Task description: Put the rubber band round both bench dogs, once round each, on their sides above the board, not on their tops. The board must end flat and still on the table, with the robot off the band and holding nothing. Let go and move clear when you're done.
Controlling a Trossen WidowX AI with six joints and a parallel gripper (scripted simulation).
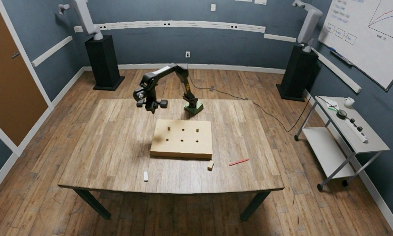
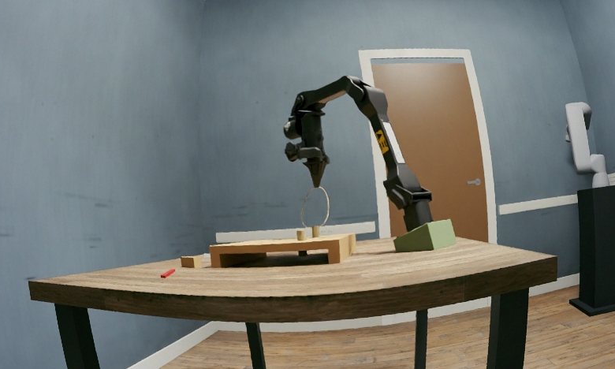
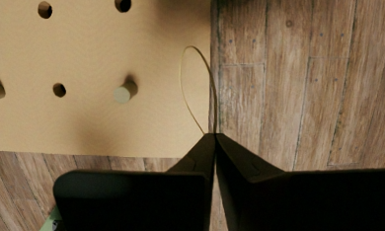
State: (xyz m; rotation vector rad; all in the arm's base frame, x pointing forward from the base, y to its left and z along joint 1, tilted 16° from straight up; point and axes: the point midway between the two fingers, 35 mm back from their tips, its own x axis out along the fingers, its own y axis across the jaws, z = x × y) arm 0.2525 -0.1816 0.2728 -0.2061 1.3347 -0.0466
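Observation:
The tan board (image 1: 182,138) lies flat on the table, with several holes in its top. Two short bench dogs stand in its far row, one at the left (image 1: 169,128) and one at the right (image 1: 197,129). My gripper (image 1: 152,111) hangs above the board's far left edge, shut on the thin rubber band (image 2: 302,210). The band dangles from the fingertips (image 2: 317,183) as an open loop whose bottom sits just above the dogs (image 2: 300,235) (image 2: 315,231). In the wrist view the band (image 3: 181,86) hangs over the board's edge, beside the nearer dog (image 3: 125,92) and apart from it.
A small wooden block (image 1: 210,165), a red stick (image 1: 238,162) and a white piece (image 1: 145,175) lie on the table in front of the board. The arm's green base (image 1: 193,108) stands behind the board. A cart (image 1: 342,131) stands right of the table.

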